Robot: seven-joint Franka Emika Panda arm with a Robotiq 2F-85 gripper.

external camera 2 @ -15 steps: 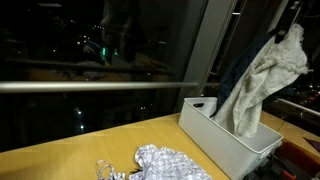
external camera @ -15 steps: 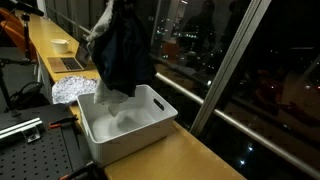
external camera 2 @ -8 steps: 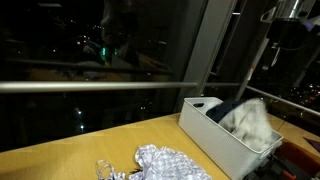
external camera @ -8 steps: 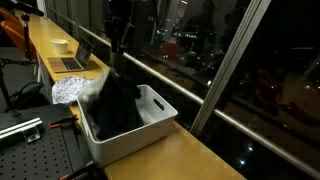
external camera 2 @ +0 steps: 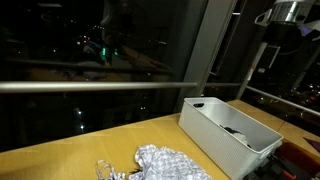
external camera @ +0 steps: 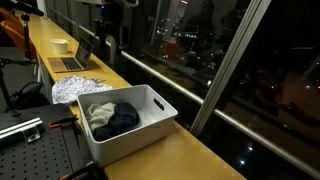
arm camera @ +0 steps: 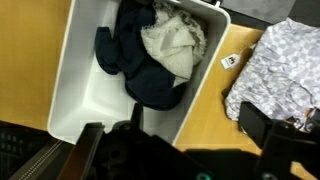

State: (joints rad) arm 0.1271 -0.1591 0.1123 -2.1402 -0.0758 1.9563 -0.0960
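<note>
A white bin [external camera: 150, 125] stands on the wooden counter. A dark navy cloth [external camera: 118, 120] and a cream cloth [external camera: 100, 109] lie crumpled inside it. In the wrist view the navy cloth [arm camera: 135, 62] wraps round the cream cloth [arm camera: 178, 45] at the bin's [arm camera: 75, 85] far end. My gripper [external camera: 108, 40] hangs high above the bin's back edge, open and empty. The wrist view shows the gripper [arm camera: 175, 140] with its dark fingers [arm camera: 265, 125] wide apart over the bin's rim. In an exterior view the gripper [external camera 2: 272, 58] is above the bin [external camera 2: 225, 135], whose contents barely show.
A grey patterned cloth [external camera: 75, 88] lies on the counter beside the bin, and it shows in other views too [external camera 2: 170, 162] [arm camera: 285, 65]. A laptop [external camera: 70, 63] and a bowl [external camera: 60, 45] sit farther along. Dark windows [external camera: 230, 60] line the counter's far side.
The bundle of navy and cream cloth that hung from the gripper has dropped into the bin. The gripper has opened and moved lower.
</note>
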